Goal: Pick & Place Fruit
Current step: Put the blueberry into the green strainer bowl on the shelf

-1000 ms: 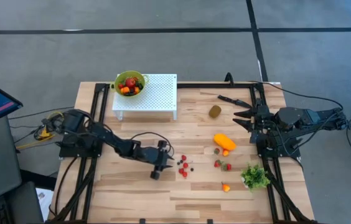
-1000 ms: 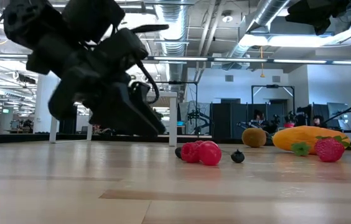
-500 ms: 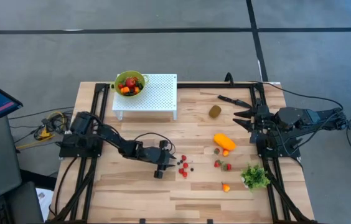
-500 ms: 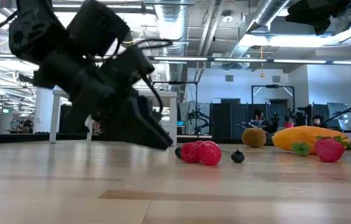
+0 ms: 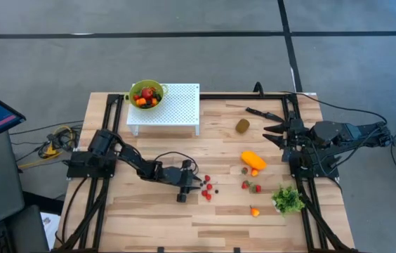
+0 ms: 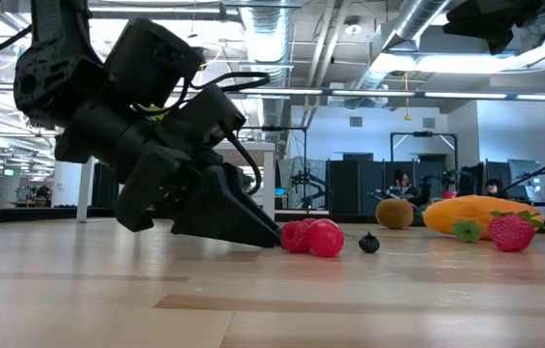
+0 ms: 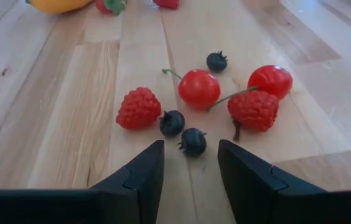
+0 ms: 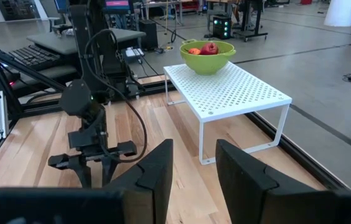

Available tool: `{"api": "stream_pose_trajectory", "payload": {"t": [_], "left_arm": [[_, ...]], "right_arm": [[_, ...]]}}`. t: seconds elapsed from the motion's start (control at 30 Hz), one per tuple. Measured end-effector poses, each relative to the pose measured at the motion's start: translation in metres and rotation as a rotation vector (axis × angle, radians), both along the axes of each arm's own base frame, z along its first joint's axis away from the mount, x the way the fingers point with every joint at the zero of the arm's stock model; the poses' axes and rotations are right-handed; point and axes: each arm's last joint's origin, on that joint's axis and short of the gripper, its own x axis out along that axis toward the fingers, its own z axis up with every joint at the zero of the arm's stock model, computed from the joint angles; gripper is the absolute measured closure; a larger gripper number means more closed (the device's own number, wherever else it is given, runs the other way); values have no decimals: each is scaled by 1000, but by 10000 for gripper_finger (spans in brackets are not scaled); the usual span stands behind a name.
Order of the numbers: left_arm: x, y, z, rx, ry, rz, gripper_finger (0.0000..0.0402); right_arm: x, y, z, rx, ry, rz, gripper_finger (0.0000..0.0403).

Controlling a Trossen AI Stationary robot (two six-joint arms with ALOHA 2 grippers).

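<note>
Lowered since before, left end effector [image 7: 190, 163] stands open, empty, before berries [image 7: 191, 142].

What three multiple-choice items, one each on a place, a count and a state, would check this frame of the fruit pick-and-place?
1. Where is the green bowl?
A. on the white perforated stand
B. on the bare table
C. in the right gripper

2. How many raspberries show in the left wrist view?
A. none
B. two
C. five

3. How do the left gripper's fingers stand?
A. clamped on a cherry
B. holding the bowl
C. apart, empty, a dark berry just ahead

Answers: 1 A, the bowl sits on the stand's corner. 2 B, two bumpy red ones lie there. 3 C, nothing lies between the fingers.
</note>
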Motion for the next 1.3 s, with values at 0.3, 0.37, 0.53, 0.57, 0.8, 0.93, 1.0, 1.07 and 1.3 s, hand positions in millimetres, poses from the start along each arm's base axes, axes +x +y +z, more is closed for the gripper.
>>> {"api": "stream_pose_trajectory", "payload": {"t": [0.3, 0.37, 0.53, 0.57, 0.8, 0.93, 1.0, 1.07, 1.3], "left_arm": [[4, -1, 3, -24, -13, 4, 253], [6, -2, 4, -31, -19, 6, 253], [6, -2, 4, -31, -21, 7, 254], [6, -2, 3, -31, -19, 7, 256], [8, -2, -6, -37, -13, 7, 286], [11, -3, -11, -36, -10, 6, 304], [11, -3, -12, -35, -6, 6, 314], [11, -3, -12, -35, -7, 5, 325], [11, -3, -12, -33, -8, 3, 357]], "right_arm": [[0, 0, 0, 0, 0, -1, 287], [0, 0, 0, 0, 0, -1, 287], [0, 0, 0, 0, 0, -1, 287], [0, 0, 0, 0, 0, 0, 287], [0, 0, 0, 0, 0, -1, 287], [0, 0, 0, 0, 0, 0, 287], [0, 0, 0, 0, 0, 0, 287], [0, 0, 0, 0, 0, -1, 287], [0, 0, 0, 0, 0, 0, 287]]}}
